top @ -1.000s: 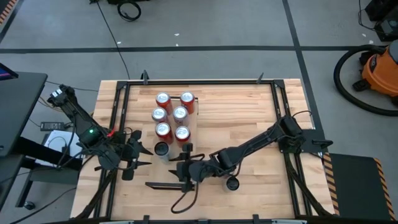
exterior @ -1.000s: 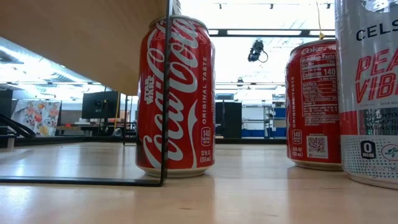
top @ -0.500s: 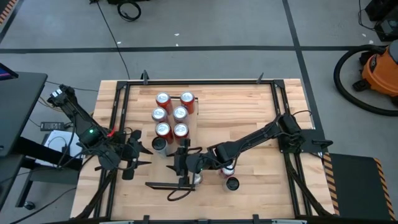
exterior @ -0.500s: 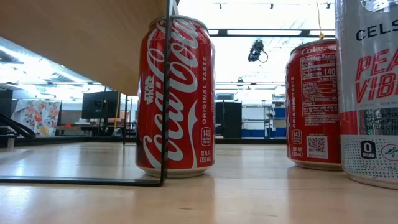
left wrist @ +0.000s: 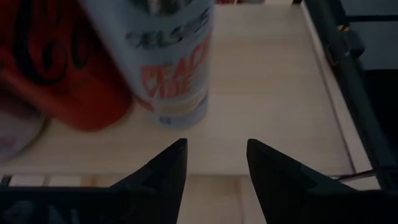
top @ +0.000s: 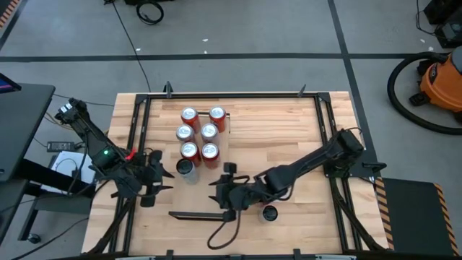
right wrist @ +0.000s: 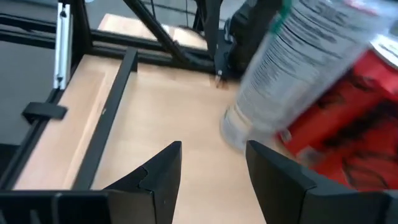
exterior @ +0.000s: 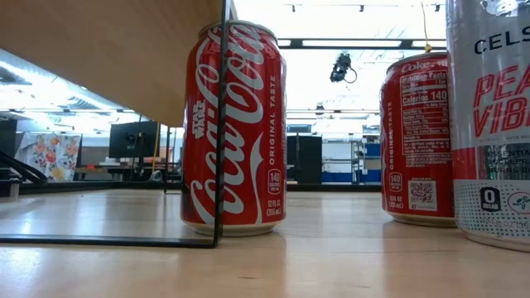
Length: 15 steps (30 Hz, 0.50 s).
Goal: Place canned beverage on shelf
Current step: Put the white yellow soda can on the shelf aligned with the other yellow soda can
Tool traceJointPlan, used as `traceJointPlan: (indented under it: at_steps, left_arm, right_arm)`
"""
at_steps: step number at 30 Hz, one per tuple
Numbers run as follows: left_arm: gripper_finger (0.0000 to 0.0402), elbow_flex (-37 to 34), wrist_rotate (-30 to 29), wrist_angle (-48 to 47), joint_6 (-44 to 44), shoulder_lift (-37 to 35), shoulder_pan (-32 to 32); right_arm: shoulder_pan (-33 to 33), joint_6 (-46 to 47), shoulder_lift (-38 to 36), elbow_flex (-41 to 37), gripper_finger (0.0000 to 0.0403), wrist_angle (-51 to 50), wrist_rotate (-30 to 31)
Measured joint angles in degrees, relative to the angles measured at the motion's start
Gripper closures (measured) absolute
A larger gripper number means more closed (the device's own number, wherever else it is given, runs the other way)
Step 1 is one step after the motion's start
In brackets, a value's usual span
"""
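Observation:
The shelf (top: pixel 204 137) is a pale board at the table's far middle, and several red and silver cans stand upright on it in two rows. A silver Celsius can (top: pixel 188 171) (left wrist: pixel 171 62) stands at its near left end, beside a red can (left wrist: pixel 68 68). My left gripper (top: pixel 157 177) (left wrist: pixel 214 162) is open just left of that can, with nothing between its fingers. My right gripper (top: pixel 224 191) (right wrist: pixel 211 165) is open near the shelf's near end, also holding nothing. In the low view a red can (exterior: pixel 233 128) stands behind the shelf's wire leg; no gripper shows there.
A dark-topped can (top: pixel 268 213) stands on the tabletop under my right arm. A black frame (top: pixel 144 144) runs around the tabletop. In the low view another red can (exterior: pixel 416 136) and a silver can (exterior: pixel 489 124) stand to the right. There is bare wood at the far right.
My right gripper has drawn back a little from the shelf's near end toward the table's right edge and has risen slightly. It has stayed open. The nearest two cans on the shelf have moved slightly toward the far side.

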Motion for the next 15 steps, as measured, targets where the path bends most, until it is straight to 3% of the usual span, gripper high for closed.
traceJointPlan:
  at_steps: [4, 10, 15]
  left_arm:
    - [0.0224, 0.0, 0.02, -2.28, -2.79, 0.0, 0.0]
    - [0.0224, 0.0, 0.02, -2.51, -3.0, 0.0, 0.0]
    - [0.0224, 0.0, 0.02, -2.52, -2.88, 0.0, 0.0]
  right_arm:
    - [0.69, 6.14, -3.52, 0.0, 0.0213, -7.82, -0.35]
    - [0.83, 12.51, -7.19, 0.0, 0.021, -18.73, -8.04]
    - [0.38, 19.22, -7.45, 0.0, 0.0175, -26.67, -12.34]
